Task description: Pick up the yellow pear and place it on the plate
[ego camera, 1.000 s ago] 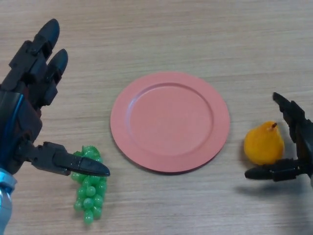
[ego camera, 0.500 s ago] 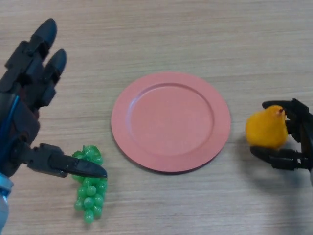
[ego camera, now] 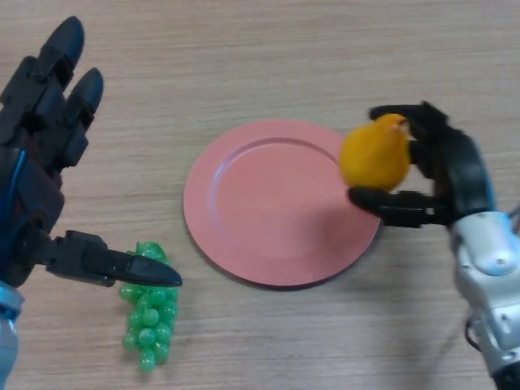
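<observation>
Curled around the rounded yellow-orange pear [ego camera: 374, 154], the black right hand [ego camera: 435, 175] has fingers over the fruit's top and far side and its thumb underneath. Pear and hand sit above the right rim of the round salmon-pink plate [ego camera: 268, 203], casting a shadow on the plate's right side; the pear does not touch the plate. The plate's centre and left half are bare. Well above the wooden table [ego camera: 284, 49], the left hand [ego camera: 45, 162] is spread open, fingers straight, its thumb tip over a bunch of green plastic grapes [ego camera: 148, 313] just left of the plate. Both arms are cut off by the frame edges.
</observation>
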Robot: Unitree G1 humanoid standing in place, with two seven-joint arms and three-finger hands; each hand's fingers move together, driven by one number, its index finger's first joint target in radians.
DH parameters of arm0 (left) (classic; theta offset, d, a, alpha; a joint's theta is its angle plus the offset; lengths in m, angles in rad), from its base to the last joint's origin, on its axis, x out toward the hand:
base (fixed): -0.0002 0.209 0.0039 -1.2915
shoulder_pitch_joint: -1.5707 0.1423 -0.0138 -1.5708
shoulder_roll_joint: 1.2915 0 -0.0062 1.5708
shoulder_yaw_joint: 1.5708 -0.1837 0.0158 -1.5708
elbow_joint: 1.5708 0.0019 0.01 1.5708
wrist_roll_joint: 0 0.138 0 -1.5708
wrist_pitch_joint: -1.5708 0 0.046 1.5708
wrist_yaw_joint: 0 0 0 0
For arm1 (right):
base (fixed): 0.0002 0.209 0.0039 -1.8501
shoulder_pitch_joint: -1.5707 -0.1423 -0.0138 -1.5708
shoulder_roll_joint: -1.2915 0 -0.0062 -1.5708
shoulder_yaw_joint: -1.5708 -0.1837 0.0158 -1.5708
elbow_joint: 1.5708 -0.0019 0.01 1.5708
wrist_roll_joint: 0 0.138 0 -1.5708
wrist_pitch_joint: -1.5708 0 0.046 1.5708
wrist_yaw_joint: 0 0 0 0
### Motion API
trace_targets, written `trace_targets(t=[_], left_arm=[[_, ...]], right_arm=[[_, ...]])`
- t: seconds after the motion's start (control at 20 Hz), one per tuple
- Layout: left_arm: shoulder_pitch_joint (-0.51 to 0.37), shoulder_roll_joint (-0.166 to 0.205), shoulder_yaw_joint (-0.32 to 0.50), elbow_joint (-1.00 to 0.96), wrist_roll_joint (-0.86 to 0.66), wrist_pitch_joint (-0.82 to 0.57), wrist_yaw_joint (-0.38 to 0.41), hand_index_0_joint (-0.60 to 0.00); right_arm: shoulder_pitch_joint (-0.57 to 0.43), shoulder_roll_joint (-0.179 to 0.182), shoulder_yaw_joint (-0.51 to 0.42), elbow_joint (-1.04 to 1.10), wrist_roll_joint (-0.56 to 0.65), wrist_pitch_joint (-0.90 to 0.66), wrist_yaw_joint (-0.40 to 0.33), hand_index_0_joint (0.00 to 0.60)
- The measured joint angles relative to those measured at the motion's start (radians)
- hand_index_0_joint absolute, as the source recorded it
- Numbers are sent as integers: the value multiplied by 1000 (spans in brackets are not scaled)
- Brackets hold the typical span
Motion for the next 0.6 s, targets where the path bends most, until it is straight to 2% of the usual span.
trace_targets(t=[0.15,0.25,0.3,0.4,0.55,0.6], left_arm=[[-2,2,-34,0,12,21,-5,0],[12,1,-43,1,25,22,-45,0],[26,-1,-48,3,57,22,-60,0],[39,-15,-49,14,54,22,-60,0],[47,-15,-35,16,42,20,-84,0],[50,-13,-23,19,42,20,-86,0]], right_arm=[[-35,5,159,149,42,-109,-40,600],[-82,7,271,253,44,-150,-167,600],[-116,7,324,320,76,-187,-252,600],[-178,5,426,418,180,-271,-363,600],[-245,3,580,521,185,-312,-401,600],[-262,5,631,548,179,-300,-411,499]])
